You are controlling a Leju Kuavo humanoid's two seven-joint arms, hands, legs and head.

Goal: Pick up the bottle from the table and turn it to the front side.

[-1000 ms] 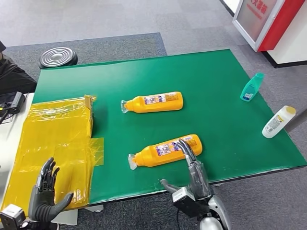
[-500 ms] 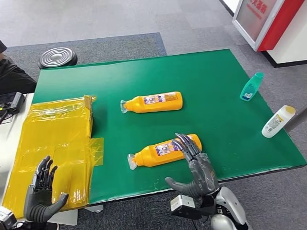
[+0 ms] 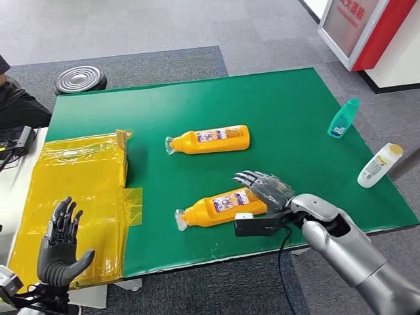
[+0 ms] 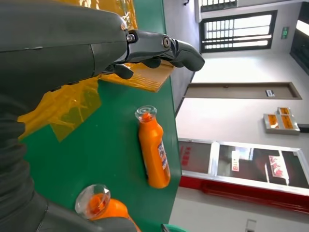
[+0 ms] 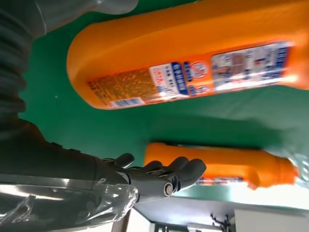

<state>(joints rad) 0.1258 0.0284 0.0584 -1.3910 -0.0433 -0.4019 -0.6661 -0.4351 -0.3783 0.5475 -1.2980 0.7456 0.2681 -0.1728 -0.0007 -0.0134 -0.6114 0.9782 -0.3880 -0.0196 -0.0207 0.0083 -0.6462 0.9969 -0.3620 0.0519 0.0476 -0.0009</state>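
Two orange bottles lie on their sides on the green table (image 3: 297,111), caps pointing left. The near bottle (image 3: 223,207) shows its label up, and so does the far bottle (image 3: 208,140). My right hand (image 3: 265,190) hovers palm down over the near bottle's base end, fingers spread, holding nothing. The right wrist view shows the near bottle (image 5: 189,63) close beside the palm, the far bottle (image 5: 218,166) beyond the fingers (image 5: 164,176). My left hand (image 3: 62,243) is open above the yellow plastic at the table's front left. The left wrist view shows the far bottle (image 4: 155,150).
A teal bottle (image 3: 344,118) and a white bottle (image 3: 378,166) stand near the table's right edge. A cardboard box wrapped in yellow tape covers the left side. A black round base (image 3: 79,79) sits on the floor behind, and a person's dark sleeve (image 3: 17,108) is at far left.
My right arm has swung out to the right and the hand has turned from upright to palm down over the near bottle's base. The left hand has barely shifted.
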